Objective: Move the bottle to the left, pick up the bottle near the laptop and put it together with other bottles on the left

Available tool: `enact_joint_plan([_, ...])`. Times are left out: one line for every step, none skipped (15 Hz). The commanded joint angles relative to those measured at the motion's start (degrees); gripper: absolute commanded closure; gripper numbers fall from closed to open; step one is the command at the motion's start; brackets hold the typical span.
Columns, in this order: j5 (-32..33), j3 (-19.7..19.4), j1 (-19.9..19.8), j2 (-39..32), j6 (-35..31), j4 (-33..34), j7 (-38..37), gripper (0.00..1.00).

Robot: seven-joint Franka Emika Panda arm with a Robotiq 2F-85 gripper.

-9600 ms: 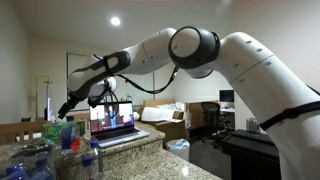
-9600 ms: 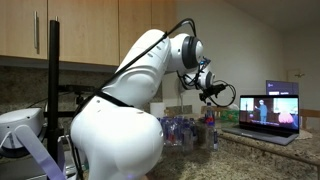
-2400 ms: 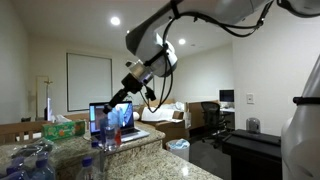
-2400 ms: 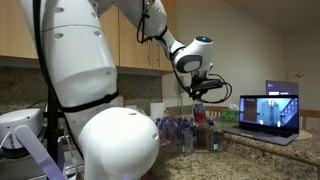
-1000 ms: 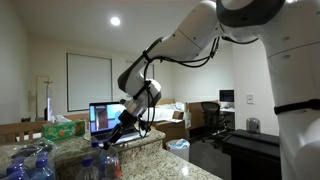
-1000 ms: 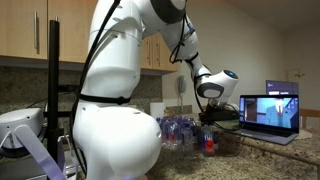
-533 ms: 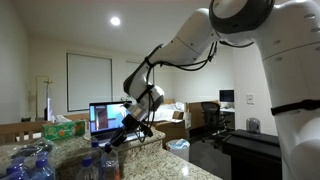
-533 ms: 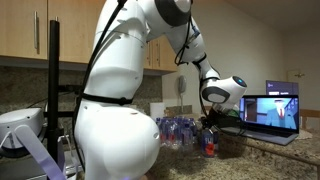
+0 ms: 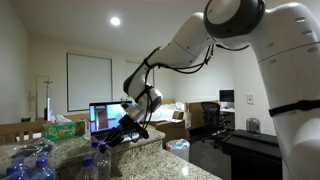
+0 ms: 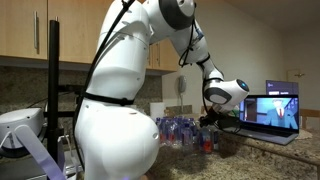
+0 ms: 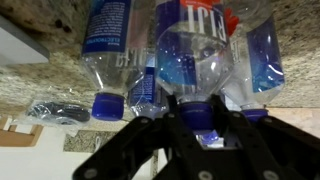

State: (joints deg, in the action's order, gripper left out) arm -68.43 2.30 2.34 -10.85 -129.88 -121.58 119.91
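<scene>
the white robot arm (image 9: 200, 45) bends down to the speckled granite tabletop (image 10: 255, 152). its black two-finger tool (image 11: 200, 122) is clenched on the blue cap of the small clear plastic bottle with a blue label band (image 11: 195, 55). in the wrist view a black finger (image 11: 172, 128) sits tight on each side of that cap, no gap showing. in an exterior view the tool (image 10: 211, 124) hangs right over the bottle (image 10: 208, 142), which is upright and low at the tabletop; cannot tell if its base touches the stone. the bottle is at the edge of the cluster of other bottles (image 10: 176, 130), small clear plastic ones with bluish caps, just beside them. in the wrist view two of the other bottles (image 11: 112, 40) stand close on either side of it, touching or nearly so. the open grey laptop with a bright lit screen (image 10: 271, 110) is well apart from the bottle, further along the tabletop on the side away from the cluster. in an exterior view the tool (image 9: 113, 137) shows in front of the laptop (image 9: 104, 117); the bottle under it is hard to make out there. the other bottles (image 9: 35, 163) are blurred in the near foreground, with a green tissue box (image 9: 64, 129) behind them. a dark round object (image 11: 55, 112) lies on the tabletop near a neighbouring bottle's cap.
</scene>
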Motion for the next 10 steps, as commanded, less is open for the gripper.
enact_joint_plan([-0.2, 0.6, -0.7, -0.8, 3.8, 3.1, 1.8, 0.86])
enact_joint_plan([0.3, 0.6, -0.6, -1.6, 4.6, 4.3, 1.1, 0.86])
enact_joint_plan([0.8, 0.7, -0.4, -3.0, 5.0, 6.0, -0.3, 0.86])
enact_joint_plan([1.5, 0.8, -0.2, -3.7, 5.4, 7.0, -1.2, 0.86])
enact_joint_plan([2.4, 0.8, 0.0, -4.6, 5.7, 8.3, -2.3, 0.86])
enact_joint_plan([3.4, 0.9, 0.1, -5.7, 6.0, 9.7, -3.3, 0.86])
enact_joint_plan([4.5, 1.1, 0.4, -6.5, 6.0, 10.9, -4.8, 0.86])
enact_joint_plan([5.7, 1.2, 0.6, -7.4, 6.3, 12.1, -6.3, 0.86])
enact_joint_plan([7.6, 1.3, 0.8, -8.1, 6.6, 13.3, -8.3, 0.63])
enact_joint_plan([9.3, 1.4, 1.1, -8.6, 6.4, 14.2, -10.4, 0.39])
